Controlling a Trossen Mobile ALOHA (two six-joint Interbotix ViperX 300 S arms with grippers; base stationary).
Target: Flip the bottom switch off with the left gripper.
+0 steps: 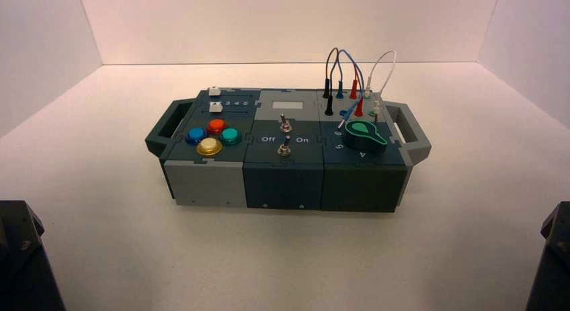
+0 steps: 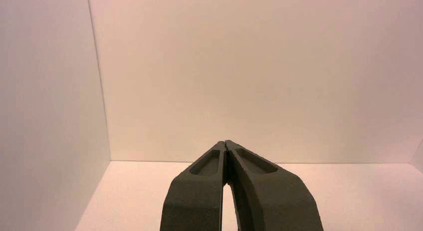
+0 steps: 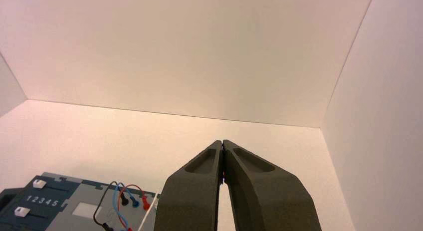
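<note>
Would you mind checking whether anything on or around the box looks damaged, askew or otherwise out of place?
One blue wire is unplugged at its near end, by the green knob. The box sits flat and intact, its other wires plugged in at the far right corner. The bottom switch is untouched. The left gripper and right gripper are away from it, fingers shut.

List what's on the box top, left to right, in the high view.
Left handle → blue button → yellow button → green button → bottom switch → green knob → right handle.

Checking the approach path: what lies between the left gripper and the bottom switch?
High view: bare white floor, then the box's front wall, below the bottom switch. Left gripper, shut, faces the empty wall.
</note>
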